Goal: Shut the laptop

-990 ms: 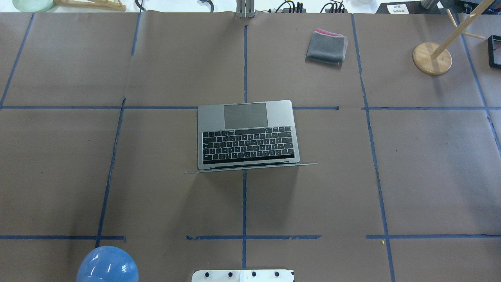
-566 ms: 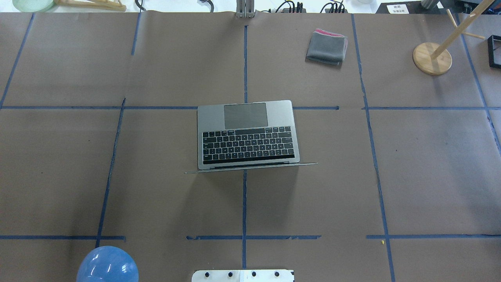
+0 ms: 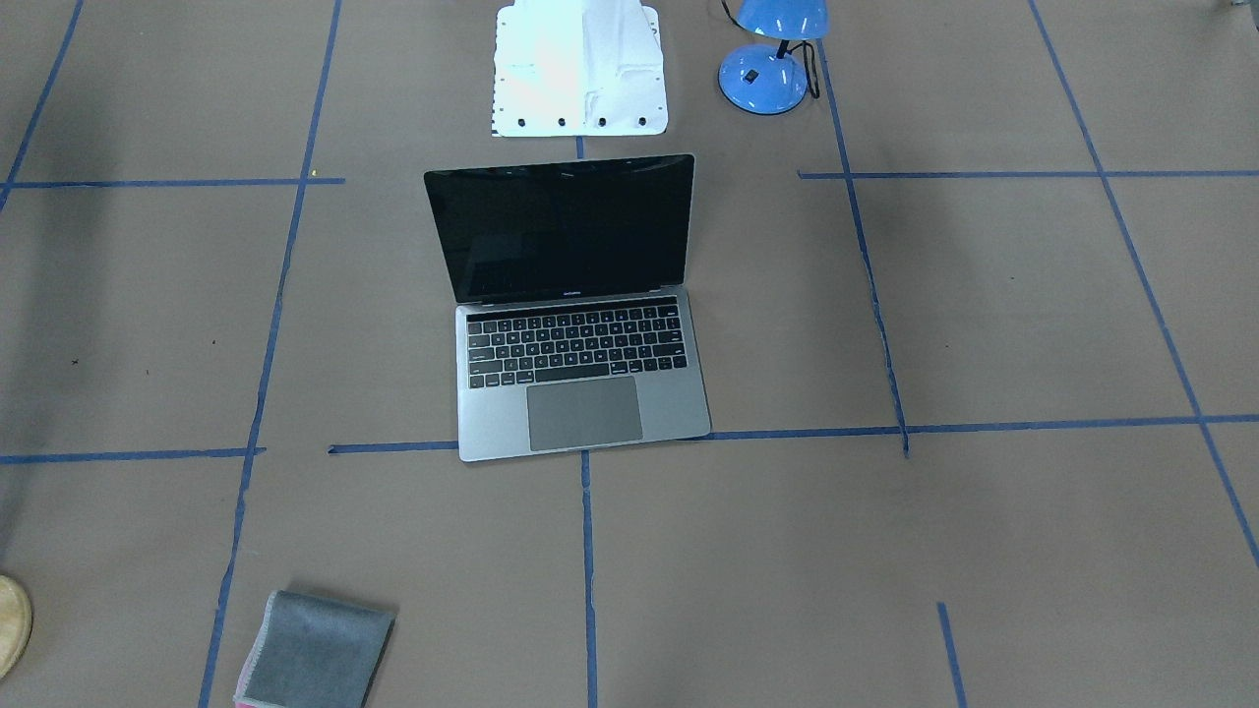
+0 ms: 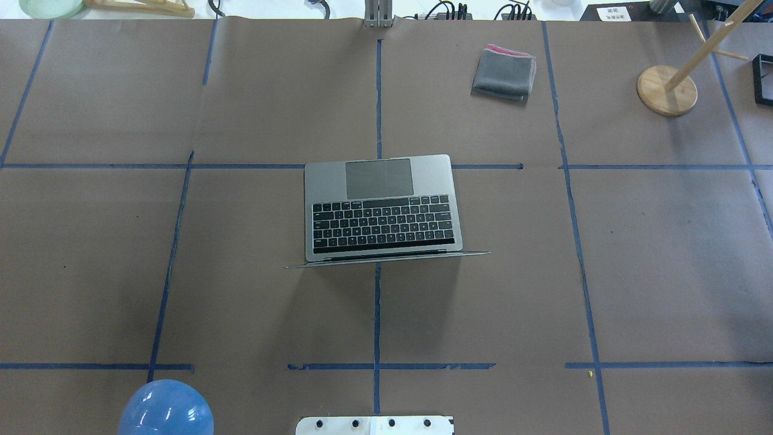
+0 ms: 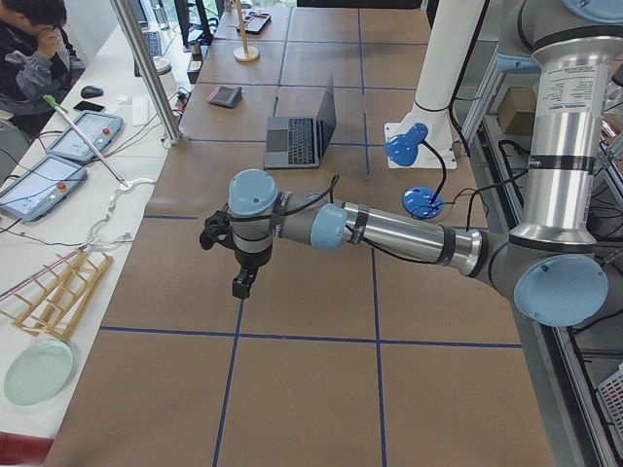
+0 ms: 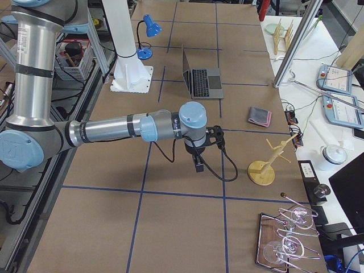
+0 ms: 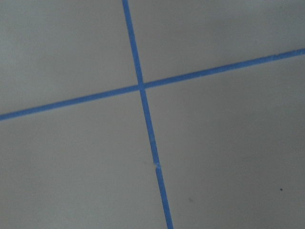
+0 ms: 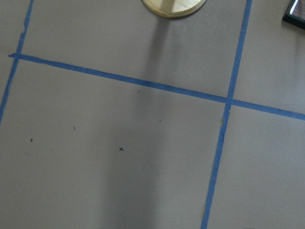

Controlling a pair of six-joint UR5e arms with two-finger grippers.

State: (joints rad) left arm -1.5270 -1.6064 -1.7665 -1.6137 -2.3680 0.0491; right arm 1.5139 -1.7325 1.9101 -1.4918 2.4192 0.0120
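Front-facing view: the laptop (image 3: 580, 374) sits open in the middle of the table (image 3: 984, 315). Its dark screen stands up with its back to the robot, and its front edge lies on a blue tape line. A folded cloth (image 3: 315, 661) and a blue lamp (image 3: 772, 59) lie well apart from it. No arm is near.

Overhead view: compared with a second ago, nothing has shifted. The laptop is in the same spot, the lid is at the same angle, and no arm shows. Closing has therefore not begun.

Left side view: the left gripper (image 5: 241, 285) hangs pointing down over bare paper, well short of the laptop farther along the table. Whether its jaws are spread or together cannot be told from here, and it appears to carry nothing.

Right side view: the right gripper (image 6: 198, 166) likewise hangs over bare paper, near a wooden stand (image 6: 261, 170) and far from the laptop. Its jaw opening cannot be told either.

Wrist views: both show only paper and tape, with the stand's base and a dark tray's corner at the top edge of the right one. No fingers appear.

One arm probably has to travel to the lid's top edge first.
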